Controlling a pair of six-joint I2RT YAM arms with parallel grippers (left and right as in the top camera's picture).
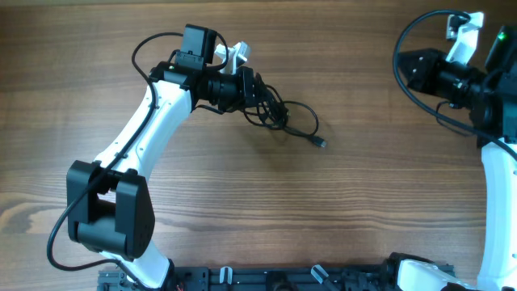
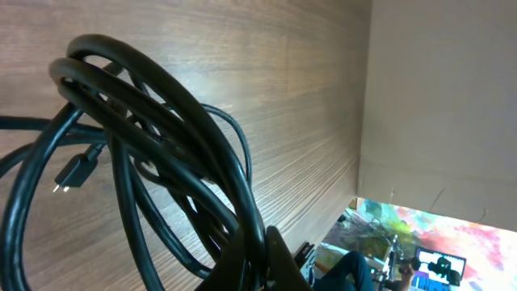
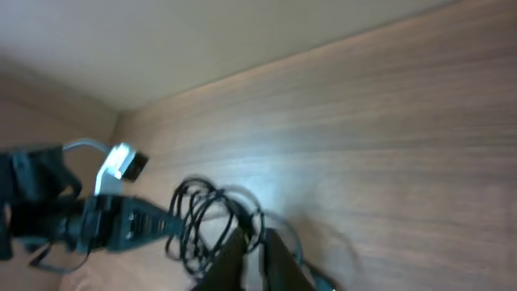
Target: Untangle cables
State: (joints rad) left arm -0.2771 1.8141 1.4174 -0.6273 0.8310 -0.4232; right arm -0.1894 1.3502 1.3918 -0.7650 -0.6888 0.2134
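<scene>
Pinching the knotted cables [image 1: 280, 113] over the table's [image 1: 339, 210] far side, the left gripper [image 1: 260, 87] seemingly raises them so loops loosen. The right gripper [image 3: 252, 241] hangs well apart, fingers nearly together, empty.

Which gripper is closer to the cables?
Left. The left gripper is at the cables, touching them; the right gripper is far off to their right.

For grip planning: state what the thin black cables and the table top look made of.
The thin black flexible cables: probably rubber or plastic sheath, smooth, slightly glossy; highlights run along the bends. The brown table top: wood or wood-look laminate, matte; grain lines show.
</scene>
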